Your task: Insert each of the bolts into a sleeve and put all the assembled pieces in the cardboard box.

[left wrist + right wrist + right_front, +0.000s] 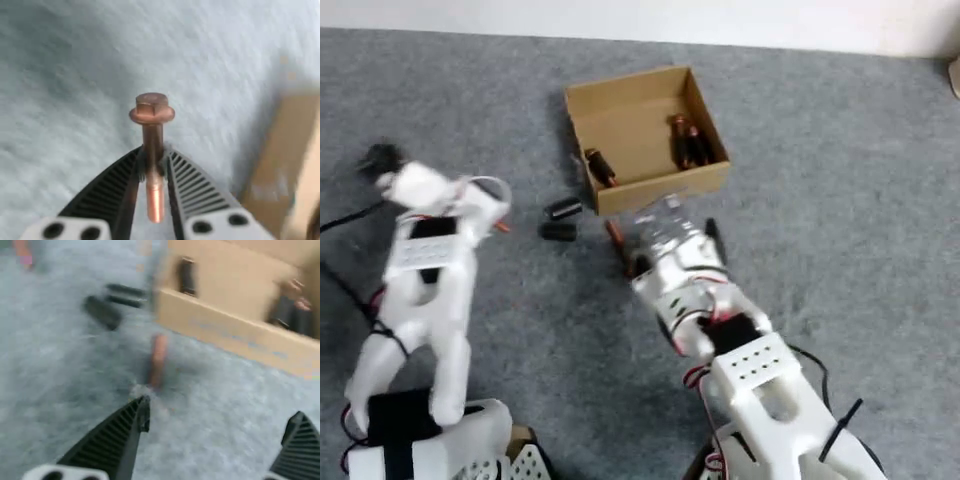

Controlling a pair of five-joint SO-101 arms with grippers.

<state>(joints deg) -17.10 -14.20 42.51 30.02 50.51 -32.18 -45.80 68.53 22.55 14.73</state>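
Our left end effector (pixel 154 154) is clamped tight on a bolt (pixel 152 112), gripping mid-shank, with the head poking out past the tips and the plain end pointing back toward the wrist. The bolt is copper-coloured with a flanged hex head. We'd guess it's light, stiff and a bit slick, so the shank is a good place to hold it. Our right end effector (pixel 222 410) is wide open and empty, over a second bolt (pixel 159 357) lying on the tabletop (pixel 840 200) just in front of the box (pixel 225 330). Two black sleeves (pixel 561 220) lie beside the box.
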